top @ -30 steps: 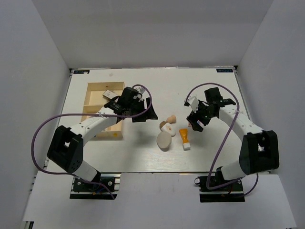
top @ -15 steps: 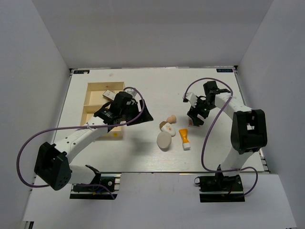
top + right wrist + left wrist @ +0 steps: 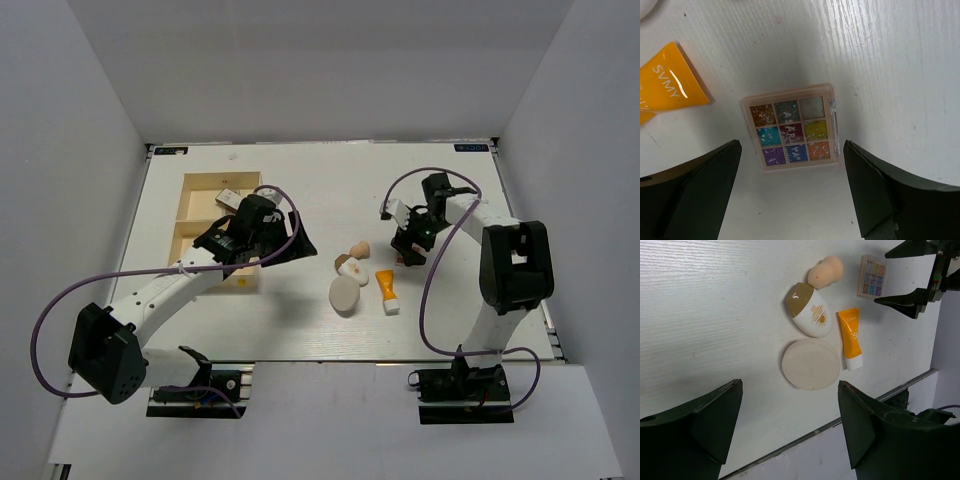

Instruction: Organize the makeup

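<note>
From the top camera you basically can't see the palette point(image 3: 792, 128), because the right gripper point(image 3: 409, 249) sits right over it. The wrist cams do show it: it lies flat on the white tabletop point(image 3: 300, 180), near the crimped end of the orange tube point(image 3: 852, 337) but not touching it. The right gripper's jaws are spread wide, one on each side of the palette, with nothing in them. The left gripper point(image 3: 298, 245) is also wide open and empty, hanging just right of the wooden tray point(image 3: 192, 215). The left arm covers a good chunk of the tray. There's something small point(image 3: 228, 194) in the far compartment, but it's too tiny to say what. The rest of the makeup is bunched mid-table: the beige sponge point(image 3: 826, 270) is right against the gold cap of a white bottle point(image 3: 810, 312), the round compact point(image 3: 811, 364) is just below that, and the tube lies beside both. As for writing, the tube reads "SVMY" as best I can tell, with a "50" under it, and the right wrist view cuts it off at the frame edge. The palette is nine coloured pans, three by three, with lettering across the middle that I can't read. The bottle has orange print and a sun-like mark, too small to make out.
</note>
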Robot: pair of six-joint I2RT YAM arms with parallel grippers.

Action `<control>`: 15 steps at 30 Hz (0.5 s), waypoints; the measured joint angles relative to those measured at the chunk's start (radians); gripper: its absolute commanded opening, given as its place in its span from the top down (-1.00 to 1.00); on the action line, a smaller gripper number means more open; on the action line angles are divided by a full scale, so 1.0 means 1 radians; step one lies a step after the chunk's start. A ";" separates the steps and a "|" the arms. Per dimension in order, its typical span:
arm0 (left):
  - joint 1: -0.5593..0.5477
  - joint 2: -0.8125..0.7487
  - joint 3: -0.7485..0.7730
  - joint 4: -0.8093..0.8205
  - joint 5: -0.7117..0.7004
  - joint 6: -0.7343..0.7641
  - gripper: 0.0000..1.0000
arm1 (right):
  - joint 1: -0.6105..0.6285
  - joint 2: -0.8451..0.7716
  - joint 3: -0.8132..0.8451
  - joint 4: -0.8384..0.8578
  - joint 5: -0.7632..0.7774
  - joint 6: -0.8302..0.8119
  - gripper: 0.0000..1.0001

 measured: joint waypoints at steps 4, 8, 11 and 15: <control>0.000 0.000 0.000 -0.006 -0.005 0.000 -0.74 | 0.012 0.004 -0.012 0.035 0.029 -0.009 -0.78; 0.000 0.000 0.000 -0.008 -0.008 -0.001 -0.75 | 0.027 0.006 -0.031 0.063 0.061 -0.012 -0.78; 0.000 0.000 0.000 -0.010 -0.011 -0.002 -0.74 | 0.037 0.010 -0.046 0.085 0.079 -0.014 -0.76; 0.000 -0.001 0.000 -0.015 -0.014 -0.003 -0.74 | 0.047 0.011 -0.056 0.094 0.088 -0.014 -0.55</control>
